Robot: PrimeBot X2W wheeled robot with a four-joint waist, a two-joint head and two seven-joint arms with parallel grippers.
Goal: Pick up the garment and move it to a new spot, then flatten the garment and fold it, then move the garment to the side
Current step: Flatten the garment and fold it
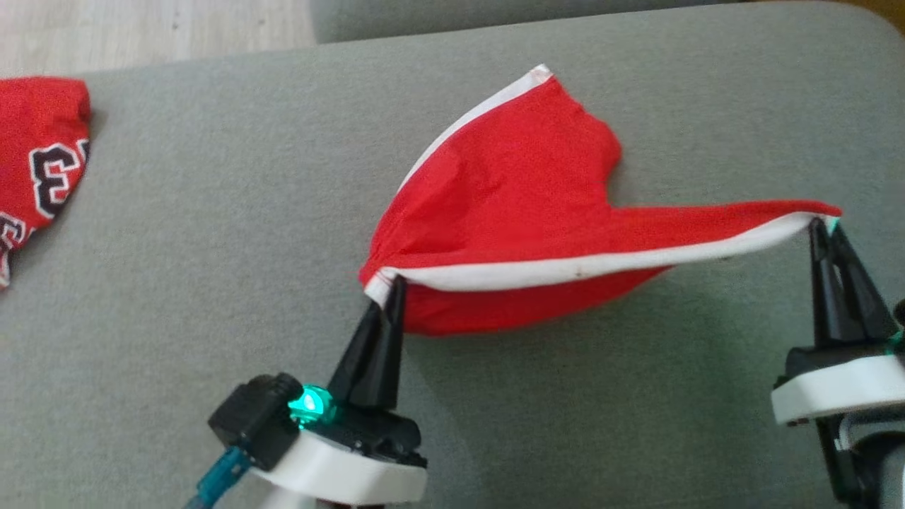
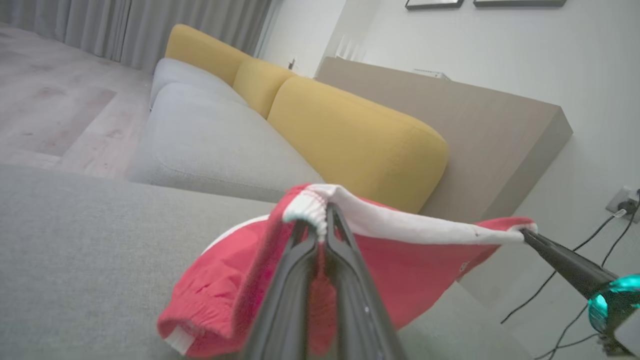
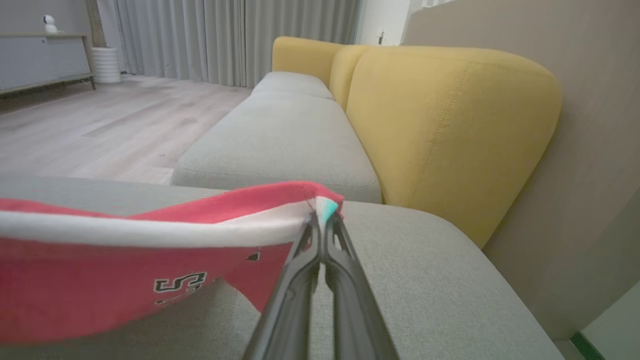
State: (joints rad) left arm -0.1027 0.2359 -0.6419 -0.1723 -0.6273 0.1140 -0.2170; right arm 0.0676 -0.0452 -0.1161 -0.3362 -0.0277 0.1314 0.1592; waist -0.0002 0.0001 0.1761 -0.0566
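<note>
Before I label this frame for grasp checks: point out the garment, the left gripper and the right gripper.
garment (image 1: 509,184), head view, its red middle.
left gripper (image 1: 396,284), head view, fingertips pinching the garment's near corner.
right gripper (image 1: 820,227), head view, fingertips pinching its far corner.

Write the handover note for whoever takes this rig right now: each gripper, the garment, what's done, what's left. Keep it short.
Left gripper: shut on one end of the white band of the red garment.
Right gripper: shut on the band's other end.
Garment: the band is stretched and raised between the two grippers; the rest trails on the grey cushion. A second red garment with black numbers lies at the cushion's left edge.
Done: two-gripper grasp, partial lift.
Left: lay it flat, fold it, move it aside. Whether this is already its new spot can't be told.
</note>
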